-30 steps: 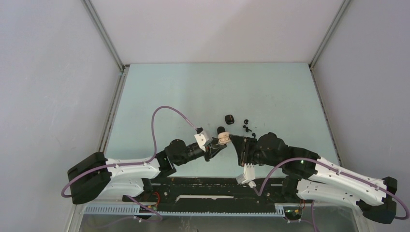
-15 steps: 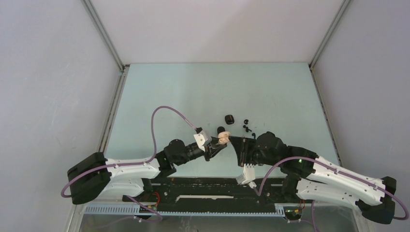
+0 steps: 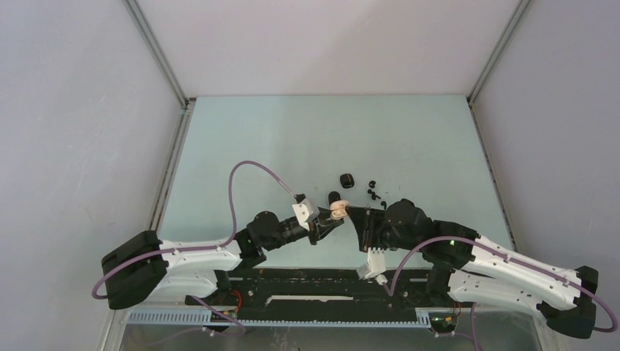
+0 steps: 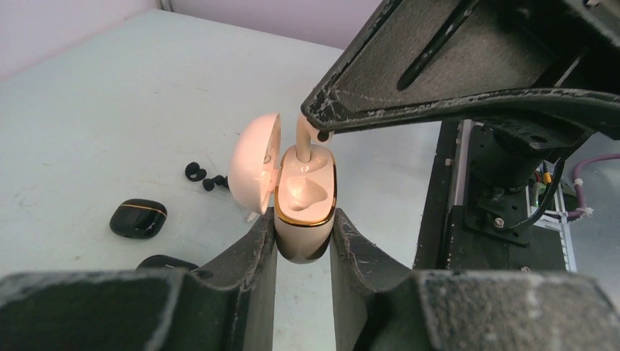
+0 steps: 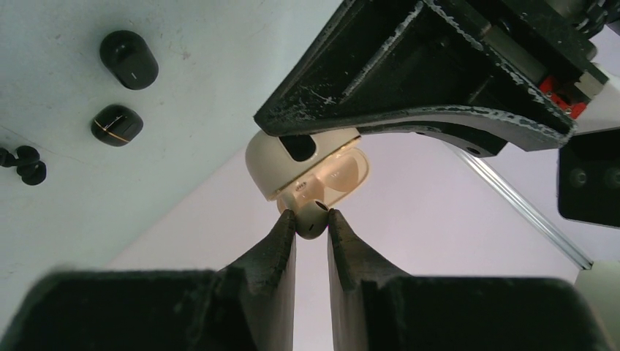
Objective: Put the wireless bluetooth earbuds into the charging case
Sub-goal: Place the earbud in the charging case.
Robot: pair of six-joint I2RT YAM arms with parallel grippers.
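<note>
My left gripper [image 4: 303,238] is shut on a cream charging case [image 4: 305,212] with a gold rim, lid open to the left, held above the table [image 3: 292,139]. It also shows in the top view [image 3: 337,211]. My right gripper [image 5: 312,219] is shut on a cream white earbud [image 5: 313,218], its stem entering the case's far slot [image 4: 305,142]. The near slot [image 4: 307,189] is empty. Small black earbuds [image 3: 374,191] lie loose on the table.
Two black pebble cases lie on the table behind the held case: one [image 3: 346,180] farther back, one [image 3: 334,197] close to the grippers. They also show in the right wrist view [image 5: 117,124] [image 5: 129,49]. Both arms meet mid-table near the front.
My right gripper has held almost still at the case with the earbud. The left arm holds almost still.
</note>
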